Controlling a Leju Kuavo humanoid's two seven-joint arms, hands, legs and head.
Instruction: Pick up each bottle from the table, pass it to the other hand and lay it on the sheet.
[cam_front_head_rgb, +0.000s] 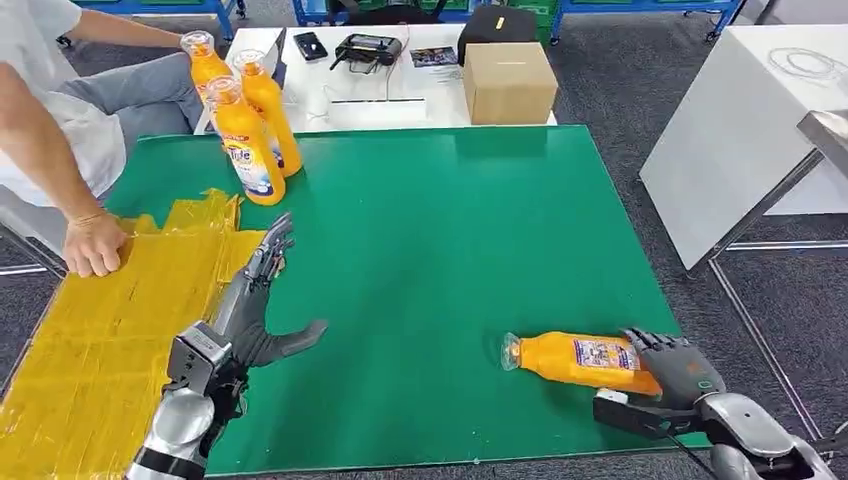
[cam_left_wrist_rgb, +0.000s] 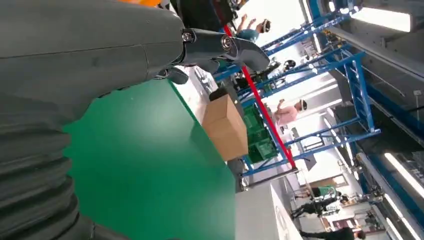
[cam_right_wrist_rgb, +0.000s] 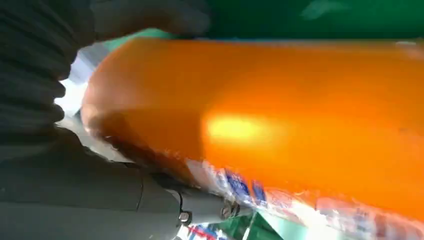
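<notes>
A person's hand (cam_front_head_rgb: 93, 243) rests on the crinkled yellow sheet (cam_front_head_rgb: 90, 330) at the green table's (cam_front_head_rgb: 440, 240) left edge, with three upright orange bottles (cam_front_head_rgb: 247, 140) at the far left corner beyond it. The left hand (cam_front_head_rgb: 252, 300) hovers beside the sheet, fingers stretched apart and holding nothing. Near the front right edge, the right hand (cam_front_head_rgb: 665, 375) is open at the base of an orange bottle (cam_front_head_rgb: 580, 358) lying on its side, cap pointing left.
</notes>
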